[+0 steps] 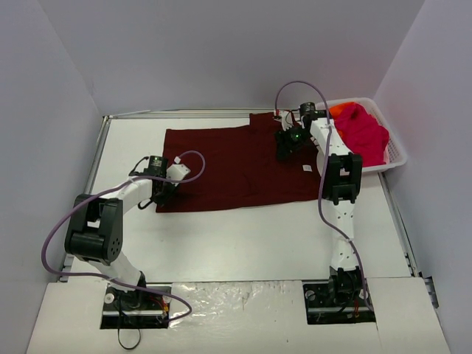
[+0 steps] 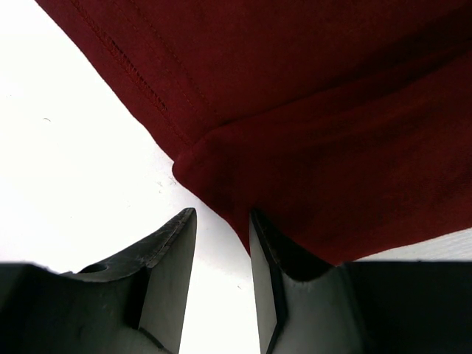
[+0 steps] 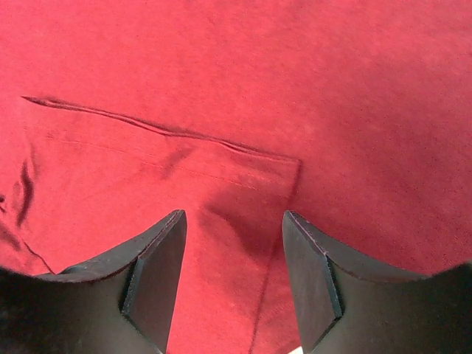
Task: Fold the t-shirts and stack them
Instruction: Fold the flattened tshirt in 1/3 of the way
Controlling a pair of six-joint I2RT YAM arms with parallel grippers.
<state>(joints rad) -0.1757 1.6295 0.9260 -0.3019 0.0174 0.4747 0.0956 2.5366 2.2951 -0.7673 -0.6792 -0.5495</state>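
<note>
A large dark maroon t-shirt (image 1: 236, 166) lies spread flat on the white table, with a small white label (image 1: 307, 168) near its right side. My left gripper (image 1: 161, 198) sits low at the shirt's near left corner. In the left wrist view the left gripper (image 2: 223, 214) is open with bare table between its fingers, and the folded cloth corner (image 2: 221, 158) lies just ahead and runs beneath and beyond the right finger. My right gripper (image 1: 286, 151) hangs over the shirt's far right part. In the right wrist view the right gripper (image 3: 234, 214) is open above a hemmed fold (image 3: 243, 169), holding nothing.
A white lattice basket (image 1: 394, 158) stands at the far right and holds a bright pink t-shirt (image 1: 365, 133) and an orange t-shirt (image 1: 338, 110). Grey walls close in the table (image 1: 243, 243) on three sides. White tabletop shows in front of the maroon shirt.
</note>
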